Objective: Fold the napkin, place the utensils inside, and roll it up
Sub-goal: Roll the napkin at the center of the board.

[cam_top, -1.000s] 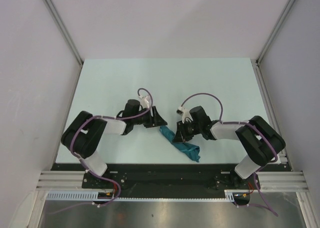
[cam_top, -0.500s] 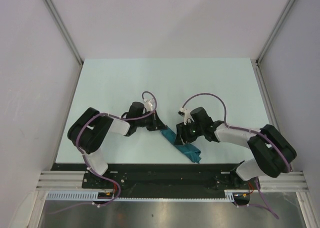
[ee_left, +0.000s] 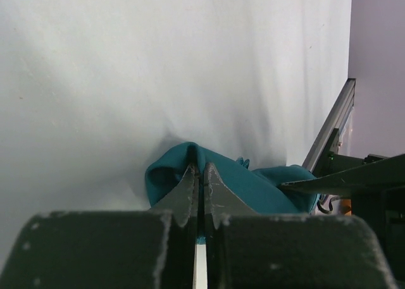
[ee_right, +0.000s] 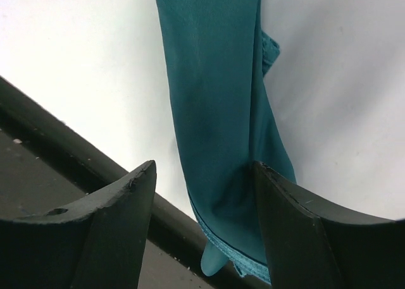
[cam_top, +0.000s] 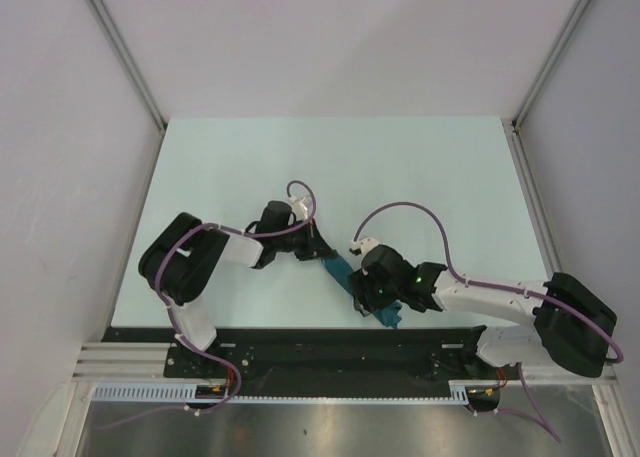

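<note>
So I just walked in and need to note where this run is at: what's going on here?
Two robot arms are working on a teal napkin, which lies bunched into a long strip near the front edge of the table. The left gripper is shut, pinching the far end of the cloth. The right gripper is open, straddling the near end without clamping it. No fork shows in any view, so I can't tell whether it is inside the cloth.

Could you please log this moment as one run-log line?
left gripper: shut on napkin, far end | right gripper: open, over napkin near end | fork: not in view
</note>
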